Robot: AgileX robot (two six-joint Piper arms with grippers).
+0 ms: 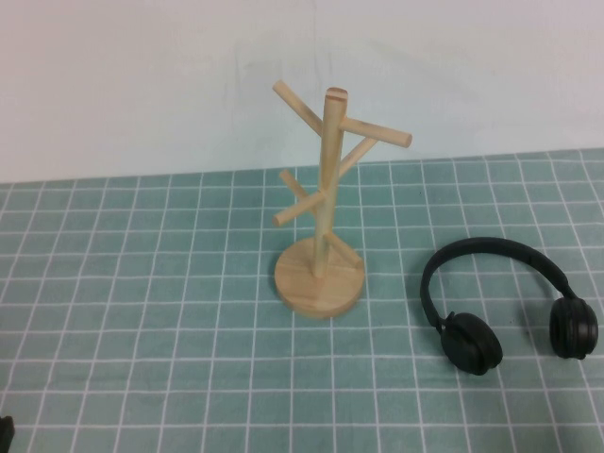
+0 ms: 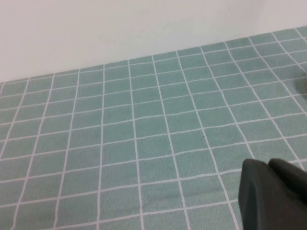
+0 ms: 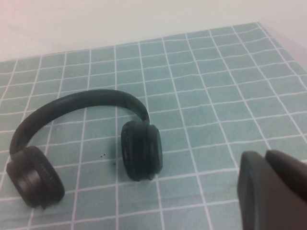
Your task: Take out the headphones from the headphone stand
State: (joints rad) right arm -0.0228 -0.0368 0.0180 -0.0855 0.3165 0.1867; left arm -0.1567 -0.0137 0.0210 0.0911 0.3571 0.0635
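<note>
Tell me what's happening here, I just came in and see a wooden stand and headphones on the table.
Nothing is being handled right now. The headphones lie flat on the green checked cloth, to the right of the headphone stand and apart from it, so they are already off it. The stand's pegs are bare. The right gripper is behind the headphones on the robot's side, holding nothing. The left gripper is over bare cloth, away from both things.

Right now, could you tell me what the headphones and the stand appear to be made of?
The headphones, lying on the table right of the stand: apparently matte black plastic, earcups looking softly padded. The headphone stand: pale unfinished-looking wood, with faint grain on the round base. The left hand and right hand touch neither.
</note>
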